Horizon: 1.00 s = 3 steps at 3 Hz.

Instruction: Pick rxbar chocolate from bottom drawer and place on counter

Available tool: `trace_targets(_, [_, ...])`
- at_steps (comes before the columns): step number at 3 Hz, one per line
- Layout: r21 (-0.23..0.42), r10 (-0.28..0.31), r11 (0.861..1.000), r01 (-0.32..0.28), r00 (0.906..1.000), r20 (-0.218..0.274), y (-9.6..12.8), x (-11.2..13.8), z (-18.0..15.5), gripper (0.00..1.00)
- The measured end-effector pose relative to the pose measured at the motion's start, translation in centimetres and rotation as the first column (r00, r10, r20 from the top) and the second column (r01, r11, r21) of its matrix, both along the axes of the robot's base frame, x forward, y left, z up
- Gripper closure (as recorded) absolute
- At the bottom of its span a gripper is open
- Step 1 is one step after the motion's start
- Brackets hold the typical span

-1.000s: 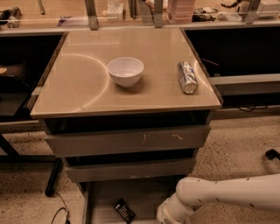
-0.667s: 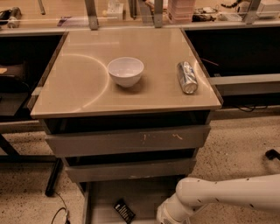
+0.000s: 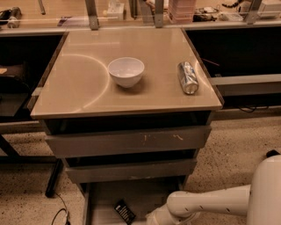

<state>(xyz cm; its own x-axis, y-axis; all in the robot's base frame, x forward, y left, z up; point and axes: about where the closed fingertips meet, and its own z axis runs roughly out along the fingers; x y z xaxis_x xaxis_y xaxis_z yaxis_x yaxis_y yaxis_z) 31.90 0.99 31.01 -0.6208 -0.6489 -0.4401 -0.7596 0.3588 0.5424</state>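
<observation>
The rxbar chocolate (image 3: 124,212), a small flat black wrapper with white print, lies on the grey floor of the open bottom drawer (image 3: 105,197), near its front left. The glossy beige counter (image 3: 88,88) tops the grey cabinet. My white arm (image 3: 206,203) reaches in from the right, low over the drawer. My gripper is past the bottom edge of the view, to the right of the rxbar.
A white bowl (image 3: 126,71) stands mid-counter and a silver can (image 3: 188,77) lies on its side at the right. Two scuffed drawers (image 3: 127,140) sit above the open one. A cluttered bench (image 3: 140,11) runs behind. A black cable (image 3: 59,213) lies on the floor at left.
</observation>
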Motion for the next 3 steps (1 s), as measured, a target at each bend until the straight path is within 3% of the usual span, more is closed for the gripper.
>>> trace_targets(1, [0.000,0.000,1.000,0.000,1.0000,0.000,0.0,0.0,0.0,0.00])
trace_targets(2, [0.034,-0.045,0.998,0.043,0.9971,0.062,1.1,2.0,-1.1,0.00])
trace_targets(3, [0.073,-0.109,0.992,0.100,0.9862,0.125,1.5,5.0,-2.5,0.00])
